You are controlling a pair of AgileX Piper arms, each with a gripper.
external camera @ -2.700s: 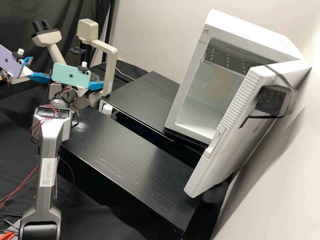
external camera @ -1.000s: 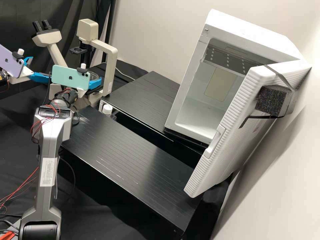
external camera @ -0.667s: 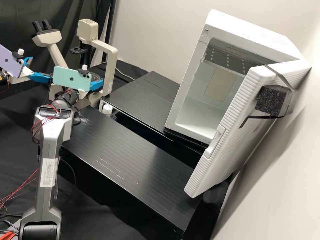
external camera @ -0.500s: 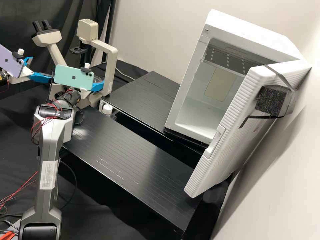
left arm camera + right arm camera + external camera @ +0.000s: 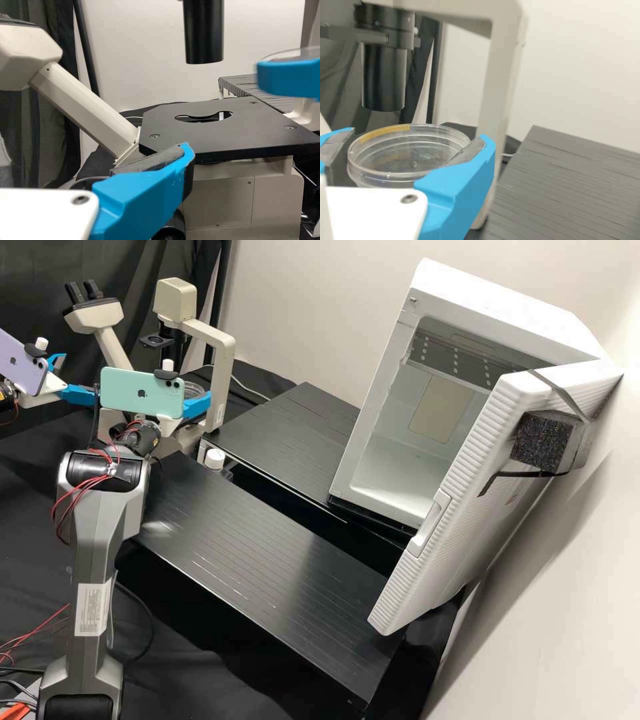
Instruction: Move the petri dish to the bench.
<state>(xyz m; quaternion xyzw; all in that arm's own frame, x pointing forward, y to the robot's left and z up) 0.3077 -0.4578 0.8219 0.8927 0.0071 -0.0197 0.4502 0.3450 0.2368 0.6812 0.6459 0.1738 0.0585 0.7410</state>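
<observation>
The right gripper (image 5: 420, 136) is closed on the rim of the petri dish (image 5: 410, 150), a finger pad at either side and the dish looking close to level. The dish is in the air beside the microscope stage (image 5: 215, 130), apart from it. Being round, it has no long axis to line up; what counts is the way to the bench. In the high view the near bench top (image 5: 253, 533) and the far bench top (image 5: 280, 433) both lie toward the robot's right of the dish, so the right arm is nearer and should carry it that way, then down. Which top is meant, I can't tell. The left gripper (image 5: 70, 378), on the microscope's other side, has its fingers apart, holding nothing, and probably isn't needed.
</observation>
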